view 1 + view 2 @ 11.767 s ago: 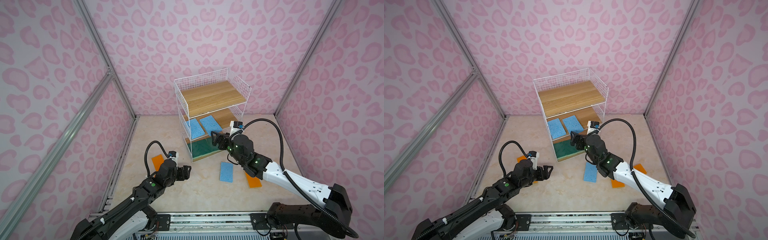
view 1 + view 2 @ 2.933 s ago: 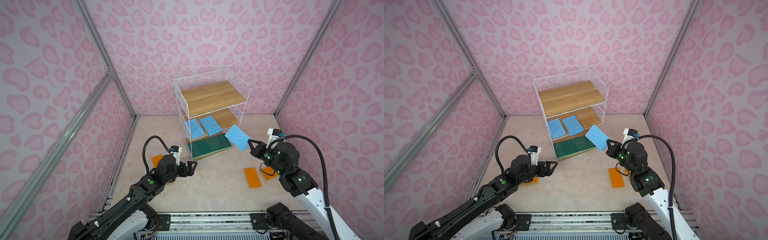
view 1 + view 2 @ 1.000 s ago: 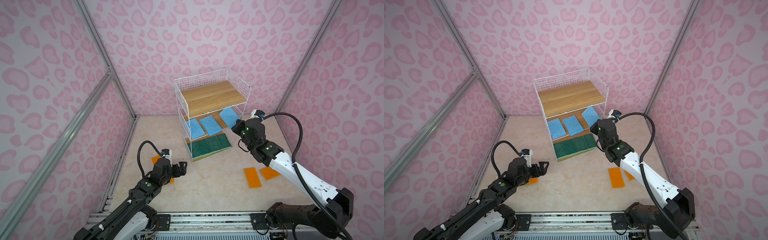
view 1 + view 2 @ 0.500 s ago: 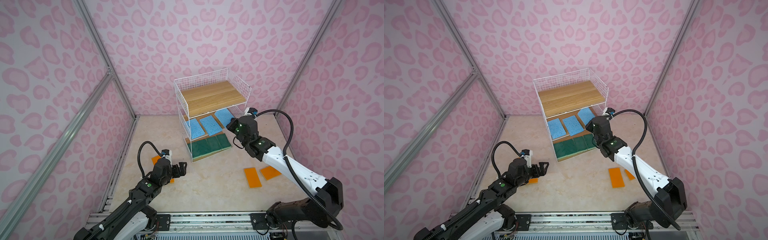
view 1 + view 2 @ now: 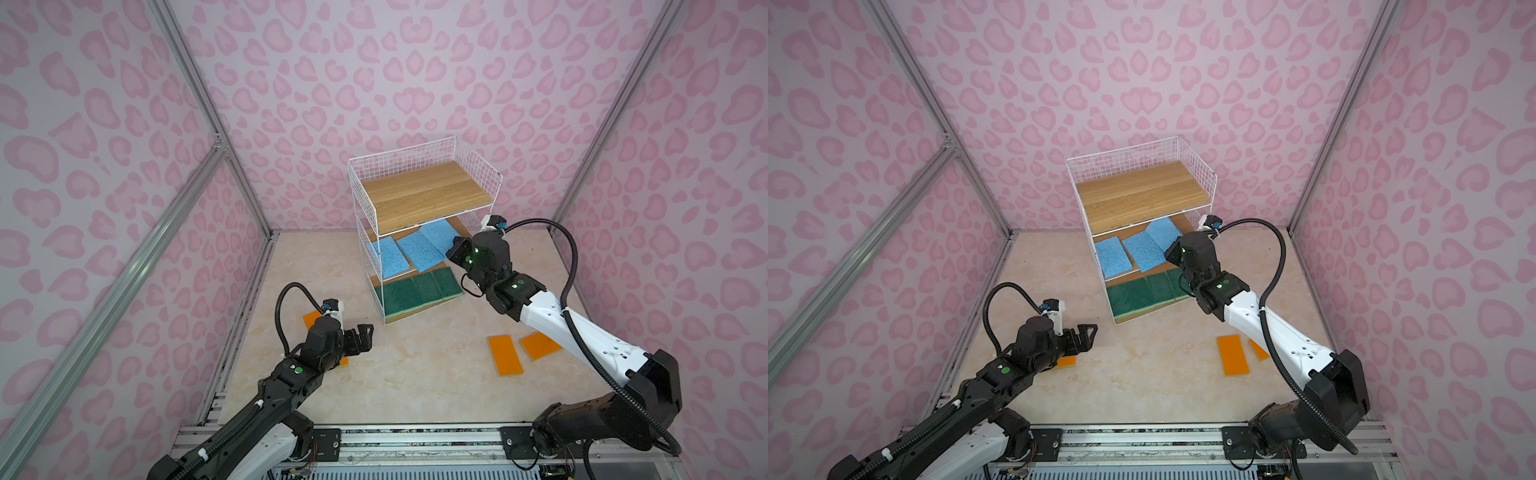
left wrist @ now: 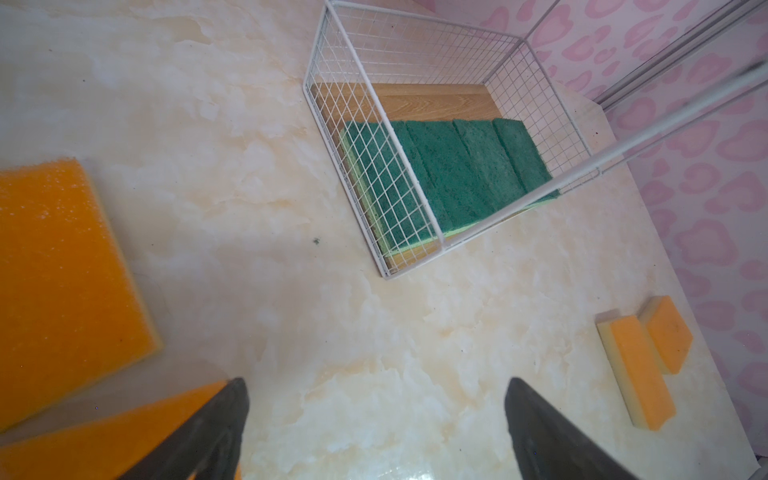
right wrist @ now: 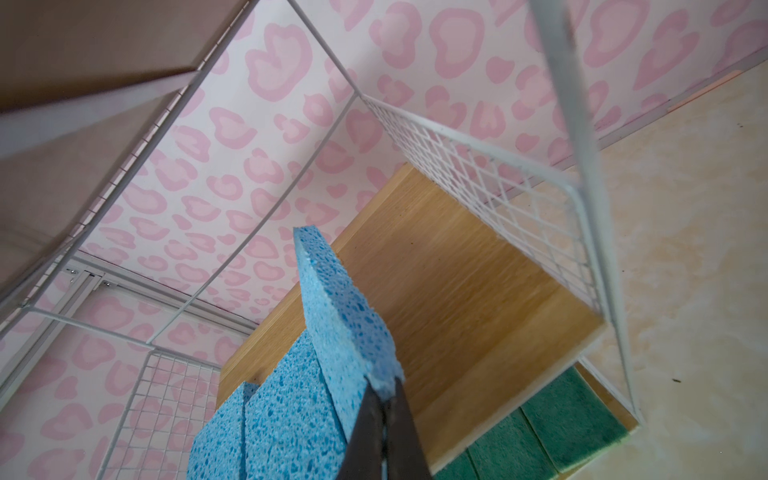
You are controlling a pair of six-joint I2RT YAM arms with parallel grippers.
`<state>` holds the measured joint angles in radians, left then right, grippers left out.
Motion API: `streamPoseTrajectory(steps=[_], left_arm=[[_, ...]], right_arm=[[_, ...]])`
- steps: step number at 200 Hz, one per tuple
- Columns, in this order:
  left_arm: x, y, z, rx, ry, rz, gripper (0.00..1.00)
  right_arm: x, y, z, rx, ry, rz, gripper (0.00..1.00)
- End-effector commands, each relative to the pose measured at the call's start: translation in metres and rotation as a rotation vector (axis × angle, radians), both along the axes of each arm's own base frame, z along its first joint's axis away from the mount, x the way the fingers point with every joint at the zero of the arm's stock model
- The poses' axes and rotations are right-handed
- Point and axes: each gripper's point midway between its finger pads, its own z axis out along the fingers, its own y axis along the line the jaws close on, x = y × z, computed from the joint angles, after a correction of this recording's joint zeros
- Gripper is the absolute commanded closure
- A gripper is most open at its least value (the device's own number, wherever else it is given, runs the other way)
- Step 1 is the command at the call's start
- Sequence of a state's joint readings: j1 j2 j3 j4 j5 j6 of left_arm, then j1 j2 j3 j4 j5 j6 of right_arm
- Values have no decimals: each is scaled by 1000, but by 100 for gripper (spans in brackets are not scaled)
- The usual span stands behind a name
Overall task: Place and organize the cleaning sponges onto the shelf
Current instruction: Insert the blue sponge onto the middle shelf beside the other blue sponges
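Observation:
The shelf [image 5: 428, 195] [image 5: 1142, 191] stands at the back middle with its top board bare. My right gripper [image 5: 453, 251] [image 5: 1171, 251] [image 7: 384, 386] is shut on the edge of a light blue sponge [image 5: 436, 239] [image 7: 340, 316], held tilted over the right part of the middle board. Two more blue sponges [image 5: 388, 257] [image 5: 417, 255] lie flat beside it on that board. Several green sponges [image 5: 419, 291] [image 6: 453, 166] line the bottom board. My left gripper [image 5: 361, 332] [image 6: 374, 386] hangs open and empty over the floor.
Two orange sponges [image 5: 505, 355] [image 5: 540, 345] lie on the floor under the right arm. Two others [image 6: 58, 270] [image 6: 104, 444] lie by the left gripper, one partly under the arm. Patterned walls close in on all sides.
The right gripper has carried the blue sponge leftward and deeper into the middle tier, next to the two lying there. The left arm has hardly moved.

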<state>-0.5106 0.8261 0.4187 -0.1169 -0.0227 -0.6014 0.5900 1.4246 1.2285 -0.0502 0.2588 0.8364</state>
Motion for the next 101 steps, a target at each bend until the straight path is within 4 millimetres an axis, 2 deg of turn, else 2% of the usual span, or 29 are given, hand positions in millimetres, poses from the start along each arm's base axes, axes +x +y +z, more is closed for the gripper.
streamPoseTrajectory(steps=[1, 55, 101], left_arm=[[4, -1, 6, -8, -32, 0, 3], [4, -1, 6, -7, -31, 1, 3], [3, 0, 6, -7, -31, 2, 3]], right_arm=[[2, 6, 3, 25, -9, 19, 100], [1, 10, -2, 33, 0, 33, 100], [-1, 12, -6, 28, 7, 52, 71]])
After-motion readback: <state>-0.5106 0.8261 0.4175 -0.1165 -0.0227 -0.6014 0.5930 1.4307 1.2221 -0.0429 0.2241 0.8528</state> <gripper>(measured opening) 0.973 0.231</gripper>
